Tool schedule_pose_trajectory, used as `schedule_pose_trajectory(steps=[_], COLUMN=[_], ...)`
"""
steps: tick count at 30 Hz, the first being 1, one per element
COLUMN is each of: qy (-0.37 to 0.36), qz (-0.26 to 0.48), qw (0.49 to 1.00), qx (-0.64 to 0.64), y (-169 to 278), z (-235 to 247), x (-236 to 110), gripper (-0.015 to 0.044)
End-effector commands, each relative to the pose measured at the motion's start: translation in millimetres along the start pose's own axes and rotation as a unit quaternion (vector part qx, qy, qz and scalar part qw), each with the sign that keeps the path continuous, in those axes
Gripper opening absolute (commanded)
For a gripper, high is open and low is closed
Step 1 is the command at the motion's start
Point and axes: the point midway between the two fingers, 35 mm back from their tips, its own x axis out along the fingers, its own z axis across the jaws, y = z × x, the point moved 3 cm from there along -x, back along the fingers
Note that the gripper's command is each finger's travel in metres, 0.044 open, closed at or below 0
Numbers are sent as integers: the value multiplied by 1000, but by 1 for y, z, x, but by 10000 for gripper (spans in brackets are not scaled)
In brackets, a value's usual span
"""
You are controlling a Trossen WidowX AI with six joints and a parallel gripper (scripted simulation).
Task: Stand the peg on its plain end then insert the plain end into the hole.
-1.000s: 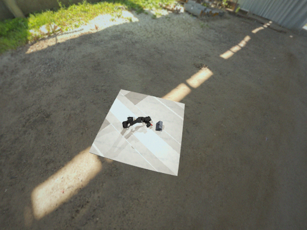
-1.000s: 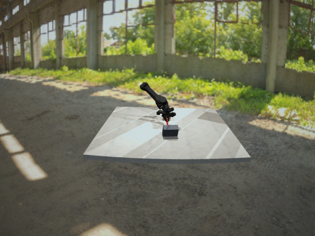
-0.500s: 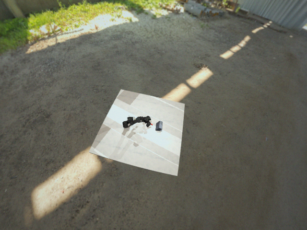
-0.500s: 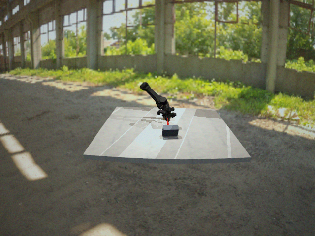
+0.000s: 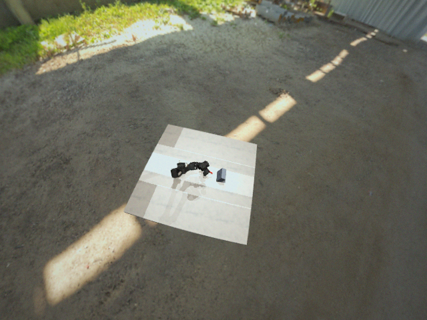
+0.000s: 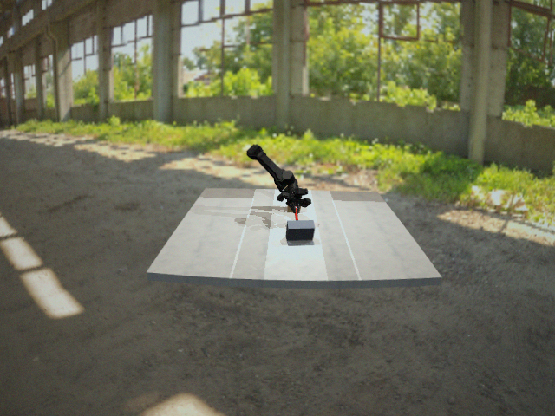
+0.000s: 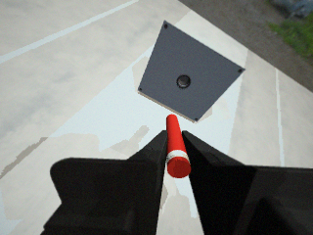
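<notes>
The red peg (image 7: 175, 139) (image 6: 297, 216) (image 5: 211, 173) has its white band near the end closest to the wrist camera. My gripper (image 7: 174, 134) (image 6: 296, 210) is shut on the peg. The plain end points away from the camera toward the panel. The dark grey sloped panel (image 7: 205, 64) (image 6: 300, 231) (image 5: 221, 175) stands in front of the gripper. Its one round hole (image 7: 183, 81) shows in the wrist view, beyond the peg's plain end. The peg is outside the hole, with a gap between its plain end and the panel face.
The pale table (image 5: 220, 220) (image 6: 192, 255) carries the arm and the panel. Lighter and darker bands and the arm's shadow cross its top. The table's far edge shows at the upper right of the wrist view, behind the panel.
</notes>
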Motion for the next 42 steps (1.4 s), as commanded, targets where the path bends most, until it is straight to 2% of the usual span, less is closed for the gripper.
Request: schedule_pose_trajectory(steps=[1, 18, 42], qy=[2, 23, 33], qz=[-6, -34, -58], qw=[1000, 999, 998], qx=[-6, -13, -12], y=[1, 1, -6], z=[2, 4, 2], x=[-1, -7, 8], gripper=[0, 0, 0])
